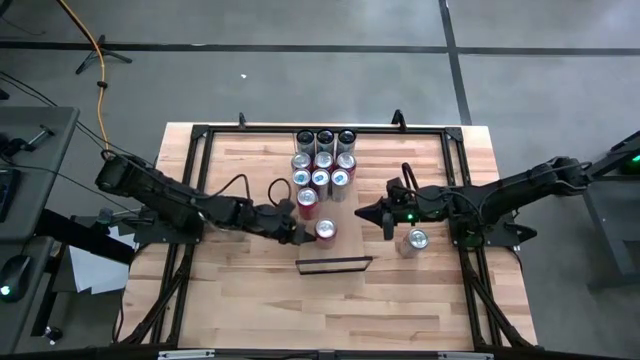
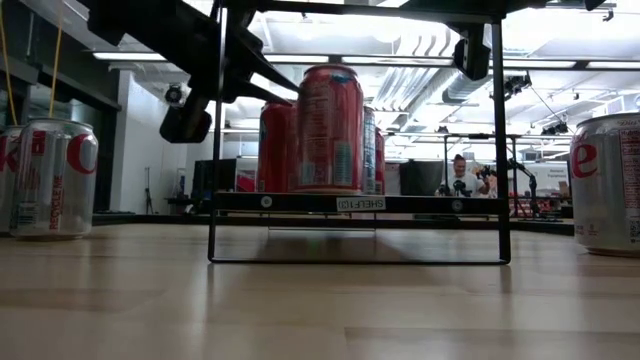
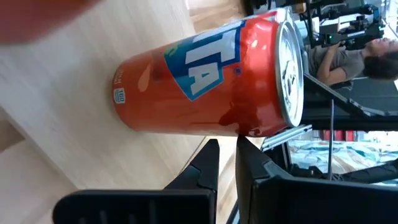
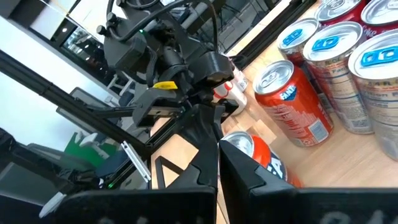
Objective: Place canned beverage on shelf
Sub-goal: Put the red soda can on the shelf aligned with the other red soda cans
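On the striped wooden tabletop point(image 1: 240, 290), nearest, stands the small black shelf point(image 1: 334, 265). On it an orange can point(image 1: 326, 230) sits beside my left pincer point(image 1: 300, 232), narrow, holding nothing. My right pincer point(image 1: 372, 213) hovers nearby, also pinched together. Beyond, clustered cans point(image 1: 322, 160); beyond the table, the workshop.

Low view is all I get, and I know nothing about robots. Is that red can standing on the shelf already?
Observer: Yes. From above, the red can stands on the shelf, just behind its front bar.
Operator: Is something holding it?
Observer: No. The left gripper is shut with nothing in it, right beside the can.
Operator: And the other arm?
Observer: The right gripper is shut too, facing the left one from the other side, with a silver can close by its arm.
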You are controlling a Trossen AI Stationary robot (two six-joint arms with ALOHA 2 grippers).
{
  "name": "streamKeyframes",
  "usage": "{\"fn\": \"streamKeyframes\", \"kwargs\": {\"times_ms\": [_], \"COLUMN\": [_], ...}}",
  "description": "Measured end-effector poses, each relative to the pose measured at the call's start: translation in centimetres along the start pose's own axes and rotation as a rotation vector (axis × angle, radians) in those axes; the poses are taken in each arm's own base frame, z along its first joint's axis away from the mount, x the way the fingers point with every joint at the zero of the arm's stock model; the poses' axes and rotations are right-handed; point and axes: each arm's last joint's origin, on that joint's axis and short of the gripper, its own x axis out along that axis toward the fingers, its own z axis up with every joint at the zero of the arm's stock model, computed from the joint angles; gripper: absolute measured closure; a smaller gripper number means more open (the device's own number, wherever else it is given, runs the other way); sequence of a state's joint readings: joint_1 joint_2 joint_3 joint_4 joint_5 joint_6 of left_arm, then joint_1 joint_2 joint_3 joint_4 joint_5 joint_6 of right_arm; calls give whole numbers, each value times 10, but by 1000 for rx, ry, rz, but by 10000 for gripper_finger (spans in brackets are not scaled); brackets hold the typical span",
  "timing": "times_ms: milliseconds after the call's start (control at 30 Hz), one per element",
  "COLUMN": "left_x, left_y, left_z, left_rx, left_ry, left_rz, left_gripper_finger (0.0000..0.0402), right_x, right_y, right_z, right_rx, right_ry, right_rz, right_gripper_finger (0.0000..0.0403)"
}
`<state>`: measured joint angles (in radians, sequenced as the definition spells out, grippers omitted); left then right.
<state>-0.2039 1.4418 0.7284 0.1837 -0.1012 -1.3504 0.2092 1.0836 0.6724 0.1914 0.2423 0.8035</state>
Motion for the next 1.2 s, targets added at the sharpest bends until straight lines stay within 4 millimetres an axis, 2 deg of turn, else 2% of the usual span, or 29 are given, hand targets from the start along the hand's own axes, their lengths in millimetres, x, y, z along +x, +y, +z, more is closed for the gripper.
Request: {"fn": "streamKeyframes", "kwargs": {"times_ms": [233,367,500,633,867,1000,1200], "left_x": [1,-4,-24,-56,-103,-114,-116], "left_y": [3,1,-13,-29,-40,-37,-34], "left_z": [14,18,23,29,33,33,33], "left_rx": [6,33,89,177,308,313,318], "left_ry": [-31,-10,-35,-123,-286,-311,-305], "left_rz": [9,-11,-90,-173,-201,-172,-140], "left_gripper_finger": [401,401,401,401,401,401,401], "right_x": [0,0,1,5,27,38,43], "right_y": [0,1,2,3,15,24,30], "right_z": [0,0,-4,-9,-11,-7,1], "right_rx": [16,106,110,128,89,-3,-31], "right_ry": [-2,8,42,76,276,383,485], "right_rz": [0,13,32,37,-2,-104,-230], "right_gripper_finger": [402,402,402,402,402,402,402]}}
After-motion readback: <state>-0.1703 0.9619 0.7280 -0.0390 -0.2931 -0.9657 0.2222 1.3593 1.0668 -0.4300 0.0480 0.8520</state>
